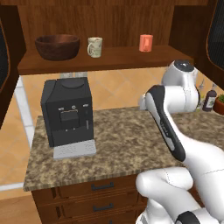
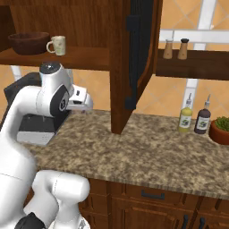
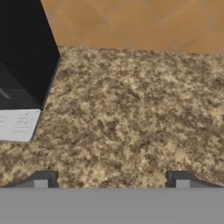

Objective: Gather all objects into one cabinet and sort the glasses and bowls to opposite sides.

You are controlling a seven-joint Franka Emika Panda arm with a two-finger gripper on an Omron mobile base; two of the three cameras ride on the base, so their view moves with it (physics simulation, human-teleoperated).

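Hovering open-jawed over bare granite

Gripper (image 3: 111,178) hanging wide open above the granite counter (image 3: 131,113), gripping nothing; coffee machine (image 1: 67,113) standing on the counter beside it; wooden bowl (image 1: 57,46), cream mug (image 1: 95,47) and coral-orange cup (image 1: 146,43) sitting in a row on the cabinet shelf (image 1: 113,59), bowl leftmost, mug just beside it, cup well apart to the right; cabinet door (image 2: 139,53) standing open.
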